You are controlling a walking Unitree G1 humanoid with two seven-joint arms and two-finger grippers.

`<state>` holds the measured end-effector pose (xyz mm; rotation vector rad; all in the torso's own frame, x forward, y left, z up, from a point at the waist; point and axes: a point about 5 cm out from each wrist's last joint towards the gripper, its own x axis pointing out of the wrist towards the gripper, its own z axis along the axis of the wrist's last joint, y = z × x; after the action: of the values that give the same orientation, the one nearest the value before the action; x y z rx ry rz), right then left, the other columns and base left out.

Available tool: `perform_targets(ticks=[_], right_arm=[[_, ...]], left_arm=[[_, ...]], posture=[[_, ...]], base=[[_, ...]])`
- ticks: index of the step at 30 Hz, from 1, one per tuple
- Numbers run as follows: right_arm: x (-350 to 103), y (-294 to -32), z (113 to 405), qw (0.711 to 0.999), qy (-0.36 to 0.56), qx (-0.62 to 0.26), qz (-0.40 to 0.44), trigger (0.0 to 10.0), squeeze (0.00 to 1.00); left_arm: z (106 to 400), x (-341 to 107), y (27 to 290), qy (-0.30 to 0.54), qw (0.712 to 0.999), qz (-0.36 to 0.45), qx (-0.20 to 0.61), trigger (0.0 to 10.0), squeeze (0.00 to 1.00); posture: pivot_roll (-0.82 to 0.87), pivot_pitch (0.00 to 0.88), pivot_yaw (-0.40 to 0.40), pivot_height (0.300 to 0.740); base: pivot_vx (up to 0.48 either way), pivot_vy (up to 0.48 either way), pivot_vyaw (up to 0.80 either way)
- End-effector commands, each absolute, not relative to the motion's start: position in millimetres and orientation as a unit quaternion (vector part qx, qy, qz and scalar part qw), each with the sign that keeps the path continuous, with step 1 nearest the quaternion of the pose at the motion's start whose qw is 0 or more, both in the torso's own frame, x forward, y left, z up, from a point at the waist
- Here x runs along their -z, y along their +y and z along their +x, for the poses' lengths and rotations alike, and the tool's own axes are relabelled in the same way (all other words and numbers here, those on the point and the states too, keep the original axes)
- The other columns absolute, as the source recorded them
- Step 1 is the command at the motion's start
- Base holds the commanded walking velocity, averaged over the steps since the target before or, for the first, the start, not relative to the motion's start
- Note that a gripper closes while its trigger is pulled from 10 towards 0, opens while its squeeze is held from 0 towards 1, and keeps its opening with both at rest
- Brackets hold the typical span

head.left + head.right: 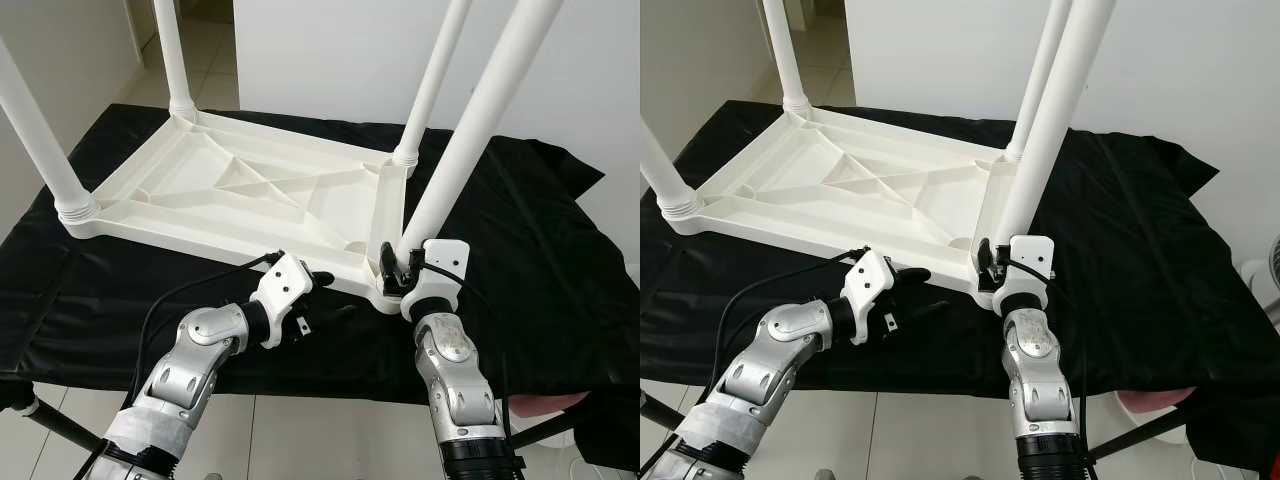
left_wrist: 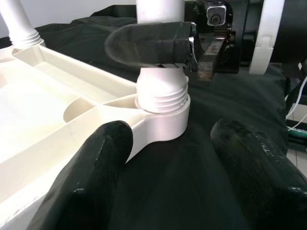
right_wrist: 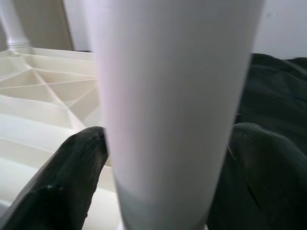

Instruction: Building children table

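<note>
Our right pincer is open around the near-right leg just above its socket, the leg rising upright from the upturned tabletop. Our left pincer hovers open just beside that corner above the desk.

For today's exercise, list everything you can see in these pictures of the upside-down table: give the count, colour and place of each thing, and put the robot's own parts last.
White plastic tabletop: one, white, lying upside down on the black cloth, ribbed underside up.
White round table legs: four, white, standing up from the four corner sockets; threads show at the near right leg's base.
Black cloth: one, black, draped over the work surface.
Pale tiled floor: below the near edge.
White wall: behind the table.
Left gripper: one, black fingers, open, beside the near right corner socket.
Right gripper: one, black fingers either side of the near right leg's base.
</note>
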<state>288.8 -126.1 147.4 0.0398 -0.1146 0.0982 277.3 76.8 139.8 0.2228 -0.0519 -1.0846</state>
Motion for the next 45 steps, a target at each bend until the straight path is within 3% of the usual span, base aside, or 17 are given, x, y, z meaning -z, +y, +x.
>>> perform_targets(ticks=[1,2,3,4,5,17,24,25,26,27,29,30,37,38,39,43,45], right_arm=[[-151.8,-125.1,289.8,0.995,-0.067,-0.073,0.031,10.0,1.00],[-152.3,-126.0,290.2,0.992,-0.069,-0.104,0.023,10.0,1.00],[-152.0,-129.2,291.1,0.988,-0.068,-0.140,0.015,10.0,0.85],[-152.0,-129.2,291.1,0.988,-0.068,-0.140,0.015,10.0,0.85],[-151.3,-136.4,292.8,0.980,-0.061,-0.187,0.008,10.0,0.00],[-135.3,-171.3,308.5,0.937,-0.007,-0.343,-0.069,10.0,0.00],[-126.9,-170.3,316.6,0.916,0.011,-0.393,-0.081,10.0,0.00],[-125.7,-169.8,317.5,0.912,0.013,-0.401,-0.084,6.9,0.00],[-124.8,-169.4,318.0,0.909,0.016,-0.407,-0.084,4.8,0.00],[-124.3,-169.0,318.6,0.908,0.016,-0.410,-0.083,4.2,0.00],[-124.0,-168.7,319.0,0.907,0.017,-0.412,-0.082,4.2,0.00],[-123.6,-168.4,319.9,0.905,0.016,-0.417,-0.083,0.0,0.00],[-119.6,-168.0,319.9,0.897,0.011,-0.434,-0.083,0.0,0.00],[-118.5,-166.9,318.8,0.901,0.009,-0.427,-0.080,2.9,0.00],[-116.6,-164.3,318.0,0.909,0.007,-0.412,-0.070,10.0,0.00],[-115.8,-161.5,317.5,0.918,0.004,-0.391,-0.065,10.0,0.00],[-115.5,-158.1,318.6,0.942,-0.006,-0.328,-0.072,10.0,0.00]], left_arm=[[279.6,-141.0,76.1,-0.029,0.857,0.105,0.503,10.0,0.00],[278.8,-140.8,76.0,-0.029,0.857,0.105,0.503,10.0,0.00],[277.4,-140.3,75.7,-0.029,0.857,0.104,0.504,10.0,0.00],[277.4,-140.3,75.7,-0.029,0.857,0.104,0.504,10.0,0.00],[275.2,-139.2,75.2,-0.027,0.855,0.102,0.507,10.0,0.00],[269.4,-137.1,68.0,-0.028,0.847,0.099,0.521,10.0,0.00],[270.0,-137.7,68.0,-0.029,0.846,0.103,0.522,10.0,0.00],[269.8,-137.6,67.8,-0.028,0.846,0.103,0.523,10.0,0.00],[269.6,-137.7,67.7,-0.027,0.845,0.102,0.524,10.0,0.00],[269.5,-138.0,67.5,-0.028,0.845,0.102,0.525,10.0,0.00],[269.5,-138.1,67.4,-0.028,0.844,0.102,0.525,10.0,0.00],[269.2,-138.2,67.1,-0.030,0.843,0.105,0.526,10.0,0.00],[267.1,-137.4,65.8,-0.029,0.841,0.103,0.531,10.0,0.00],[266.1,-136.6,65.2,-0.028,0.841,0.102,0.531,10.0,0.00],[264.6,-135.3,64.3,-0.026,0.840,0.100,0.532,10.0,0.00],[263.7,-134.4,63.8,-0.026,0.840,0.099,0.532,10.0,0.00],[265.5,-134.2,63.9,-0.030,0.845,0.102,0.525,10.0,0.00]], posture=[[-0.03,0.000,-0.071,0.740],[-0.02,0.000,-0.073,0.740],[-0.02,0.000,-0.073,0.740],[-0.02,0.000,-0.073,0.740],[-0.02,0.000,-0.074,0.740],[-0.02,0.000,-0.073,0.740],[-0.02,0.000,-0.065,0.740],[-0.02,0.000,-0.064,0.740],[-0.02,0.000,-0.064,0.740],[-0.02,0.000,-0.060,0.740],[-0.02,0.000,-0.060,0.740],[-0.02,0.000,-0.058,0.740],[-0.01,0.000,-0.063,0.740],[-0.01,0.000,-0.064,0.740],[-0.02,0.000,-0.065,0.740],[-0.02,0.000,-0.067,0.740],[-0.03,0.000,-0.067,0.740]], base=[[0.000,0.000,0.00],[0.000,0.000,0.00],[0.000,0.000,0.00],[0.000,0.000,0.00],[0.000,0.000,0.00],[0.000,0.000,0.00],[0.000,0.000,0.00],[0.000,0.000,0.00],[0.000,0.000,0.00],[0.000,0.000,0.00],[0.000,0.000,0.00],[0.000,0.000,0.00],[0.000,0.000,0.00],[0.000,0.000,0.00],[0.000,0.000,0.00],[0.000,0.000,0.00],[0.000,0.000,0.00]])
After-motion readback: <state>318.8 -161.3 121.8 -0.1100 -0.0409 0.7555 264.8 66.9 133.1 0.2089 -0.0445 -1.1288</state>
